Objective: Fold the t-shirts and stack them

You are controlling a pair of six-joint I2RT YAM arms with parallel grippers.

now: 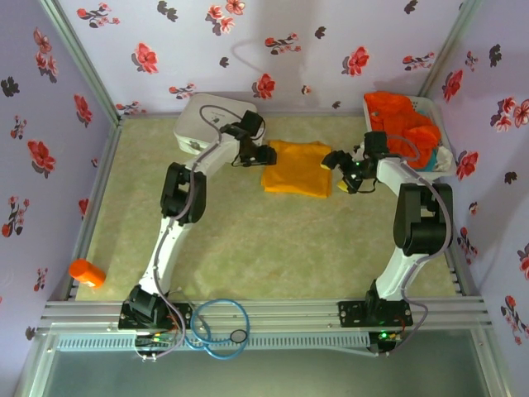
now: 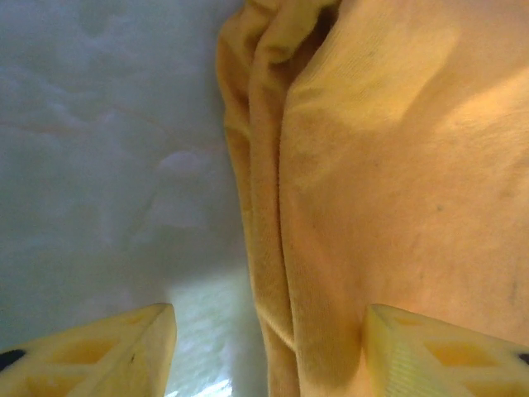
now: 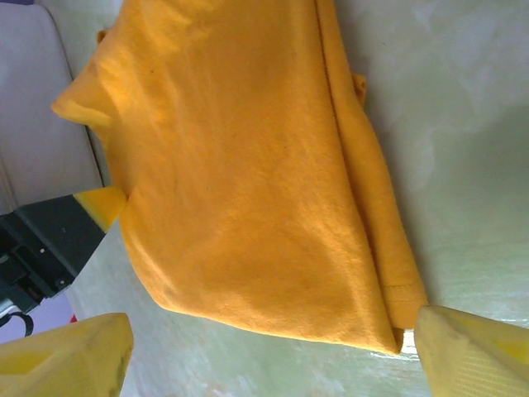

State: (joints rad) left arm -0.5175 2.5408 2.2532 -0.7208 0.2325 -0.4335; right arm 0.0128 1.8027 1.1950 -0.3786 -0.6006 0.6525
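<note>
Two t-shirts: one golden-yellow t-shirt (image 1: 296, 168) lies folded mid-table, one red-orange t-shirt (image 1: 402, 116) sits heaped in the white basket (image 1: 436, 107). Two grippers, the left gripper (image 1: 266, 155) and the right gripper (image 1: 334, 161), flank the yellow one, both with jaws spread apart.

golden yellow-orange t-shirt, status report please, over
Left gripper open, right gripper open, flanking. Golden yellow-orange t-shirt folded on table. White rounded hard case close by left gripper.

Found folded t-shirt (image 1: 296, 168) flat on table (image 1: 248, 240), far middle, with left gripper (image 1: 266, 155) at its left edge and right gripper (image 1: 337, 161) at its right. Hard case (image 1: 202, 124) behind-left. Heaped t-shirt (image 1: 401, 116) in basket (image 1: 431, 106), far right corner. Cylinder (image 1: 86, 273) at near left edge.
</note>
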